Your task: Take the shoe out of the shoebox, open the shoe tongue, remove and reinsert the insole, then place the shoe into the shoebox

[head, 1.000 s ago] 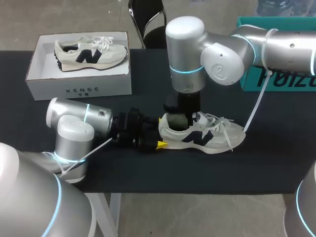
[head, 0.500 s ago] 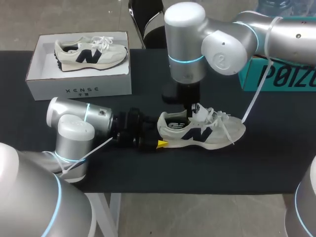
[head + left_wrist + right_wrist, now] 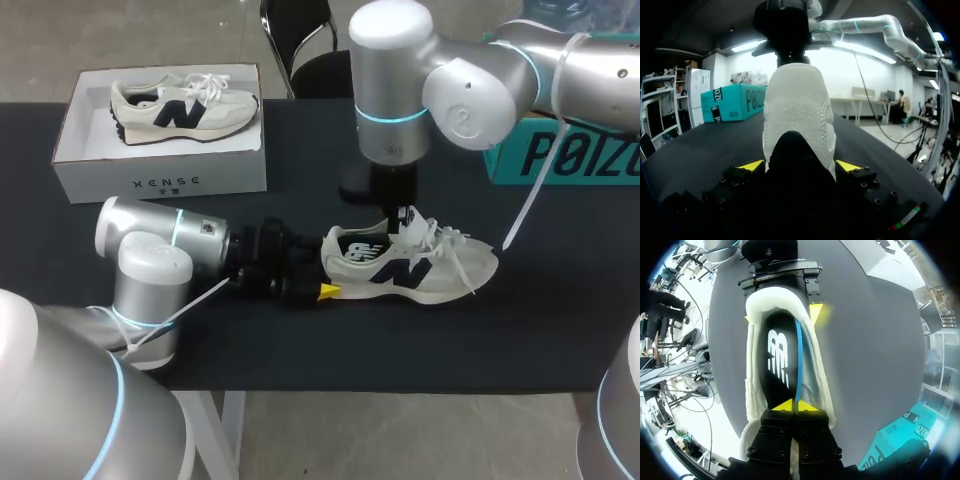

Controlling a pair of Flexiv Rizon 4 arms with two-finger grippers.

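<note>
A cream shoe (image 3: 432,270) with a dark logo lies on the black table, toe to the right. My left gripper (image 3: 326,273) comes in level from the left. Its yellow tips press on either side of the heel (image 3: 797,110), so it is shut on the shoe. My right gripper (image 3: 400,218) hangs over the tongue, fingers shut. In the right wrist view the black insole (image 3: 777,352) shows inside the shoe. Its blue edge runs straight up into the closed tips of the right gripper (image 3: 796,405). The left gripper (image 3: 781,315) shows beyond the heel.
The white shoebox (image 3: 160,180) stands at the back left with a second matching shoe (image 3: 185,108) lying in it. A teal box (image 3: 560,155) sits at the back right, behind my right arm.
My right gripper has come up out of the heel opening. The insole's logo now shows. The left arm has not moved.
</note>
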